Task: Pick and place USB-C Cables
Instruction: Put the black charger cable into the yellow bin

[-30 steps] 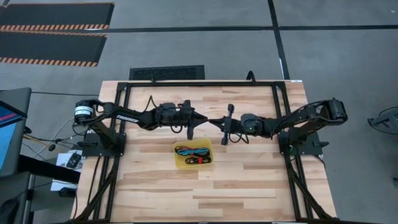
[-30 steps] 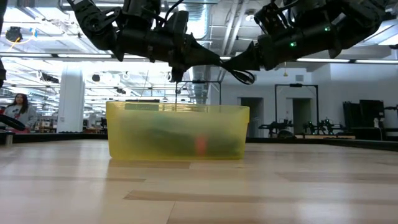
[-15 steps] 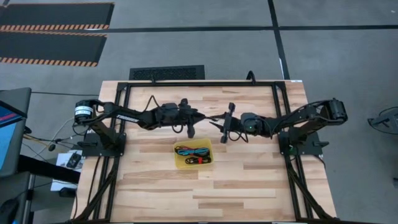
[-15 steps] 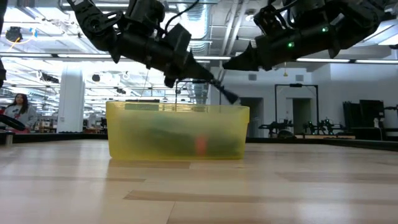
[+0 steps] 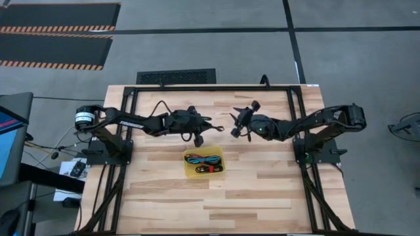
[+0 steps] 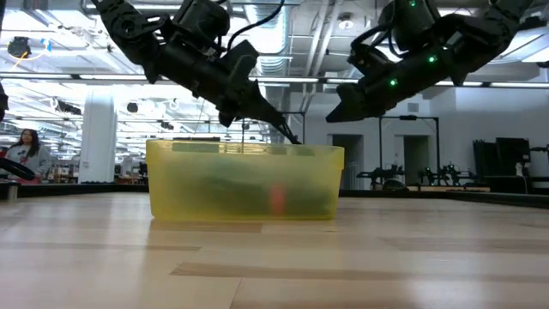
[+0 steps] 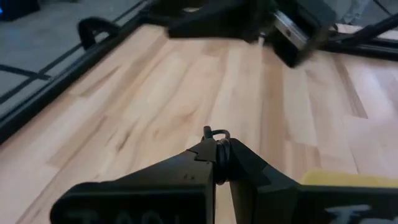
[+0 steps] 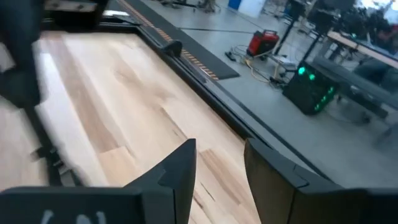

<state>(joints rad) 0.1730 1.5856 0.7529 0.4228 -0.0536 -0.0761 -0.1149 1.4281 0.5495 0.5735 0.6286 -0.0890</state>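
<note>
A yellow tray (image 5: 189,172) stands at the table's middle, holding teal and black-and-red USB-C cables (image 5: 205,160); in the low view they blur through its wall (image 6: 244,184). Just beyond the tray's far rim my left gripper (image 5: 216,126) (image 6: 290,136) is raised and shut on a thin dark cable (image 7: 216,133). To its right and higher, my right gripper (image 5: 234,124) (image 6: 336,113) is open (image 8: 217,158) with nothing between its fingers. My left gripper pinches a small loop of the thin dark cable (image 7: 216,133) between its two fingertips. Only the loop's end shows past the tips; the fingers hide the rest. The fingers slant down toward the table's right. The cable is clear of the table and tray.
A black frame rail (image 5: 213,88) runs along the table's far edge and down both sides. Bare wood (image 5: 216,203) lies in front of the tray. My right arm's body (image 7: 292,25) shows close ahead of the left gripper. A person (image 6: 26,150) sits far behind the table.
My left gripper has turned a little and slants down toward the table's right. My right gripper has turned and drawn back toward the far edge. The dark cable loop that hung at its tip no longer shows there.
</note>
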